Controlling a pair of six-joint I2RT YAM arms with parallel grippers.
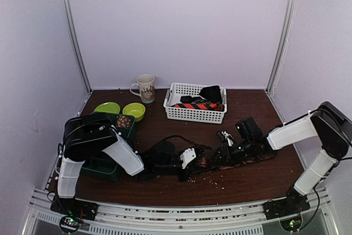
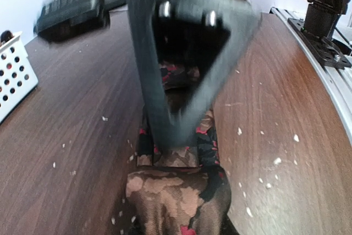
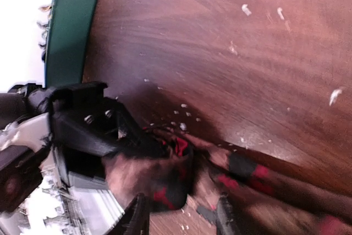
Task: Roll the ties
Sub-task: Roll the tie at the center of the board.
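As two robot arms meet at the middle of the table, a brown, red and black patterned tie lies stretched across the wood between them, its left end gathered into a small coil. The left gripper appears clamped on that coil, a hold that looks meant to keep the roll from springing loose. Bunched fabric shows at the bottom middle of its own camera's view, and the right arm's camera shows it pressed over the bundle. The right gripper hangs just beside it with its fingers spread and fabric between them. It seems placed to steady or feed the loose length while the coil is turned. The rest of the tie trails off to the right, flat on the wood, so the roll is judged barely begun. Behind, a white basket holds other fabric, among it a striped tie in orange and dark bands, apparently set aside there. Pale crumbs dot the wood around the work.
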